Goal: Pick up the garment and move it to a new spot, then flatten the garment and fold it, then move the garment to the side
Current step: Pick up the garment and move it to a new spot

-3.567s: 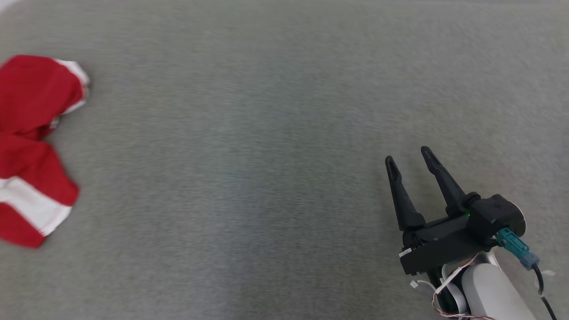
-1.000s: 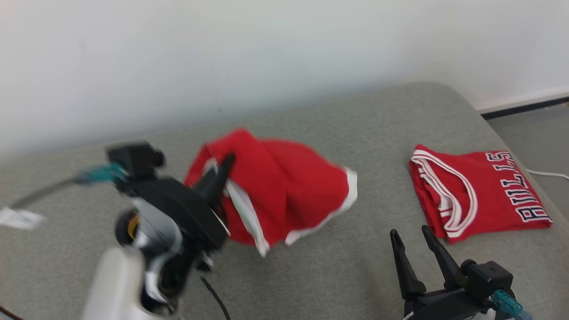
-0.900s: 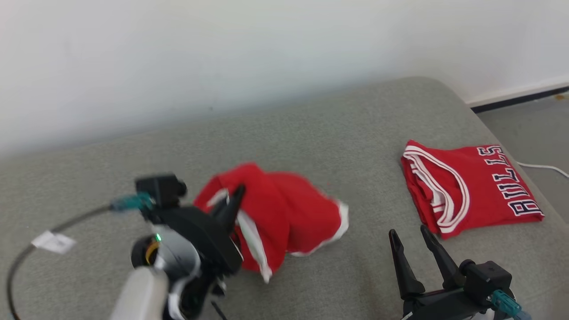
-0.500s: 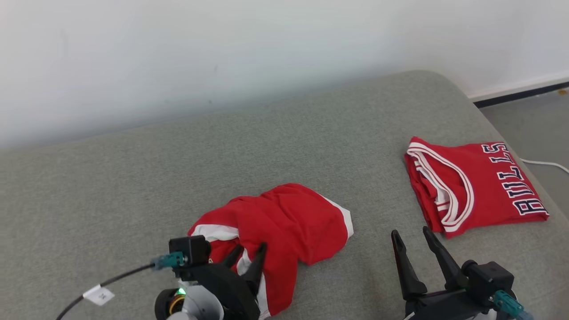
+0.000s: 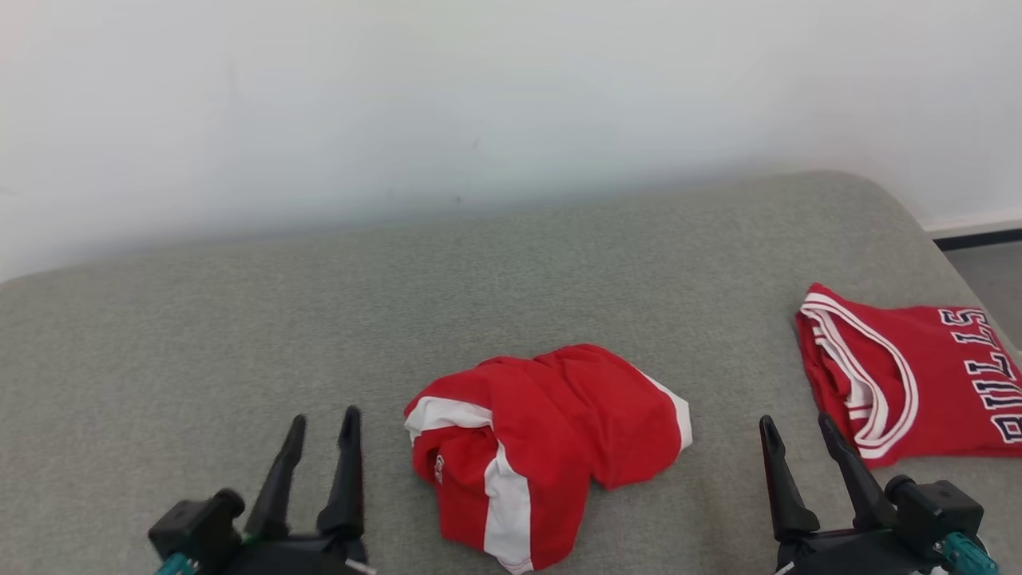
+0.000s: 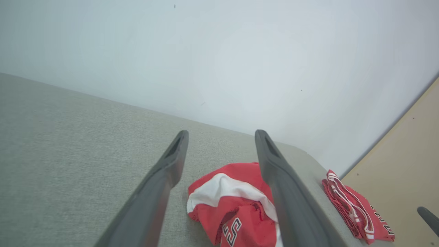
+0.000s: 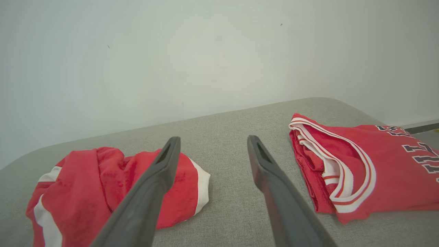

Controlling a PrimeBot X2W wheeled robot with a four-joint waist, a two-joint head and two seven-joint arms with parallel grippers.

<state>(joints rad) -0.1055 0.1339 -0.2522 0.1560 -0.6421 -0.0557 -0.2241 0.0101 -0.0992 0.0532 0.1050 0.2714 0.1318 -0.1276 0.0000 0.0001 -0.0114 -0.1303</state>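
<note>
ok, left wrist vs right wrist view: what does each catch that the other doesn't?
Left wrist, not right: the open left end effector, a printed character on the crumpled garment, beige floor. Right wrist, not left: the open right end effector, a dark baseboard strip. Both: crumpled garment, folded jersey, grey cushion, white wall.

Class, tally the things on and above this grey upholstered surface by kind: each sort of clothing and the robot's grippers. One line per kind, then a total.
Crumpled red-and-white garment: 1
Folded red Bulls jersey: 1
Grippers: 2 (left gripper, right gripper, both open and empty)
Total: 4
</note>
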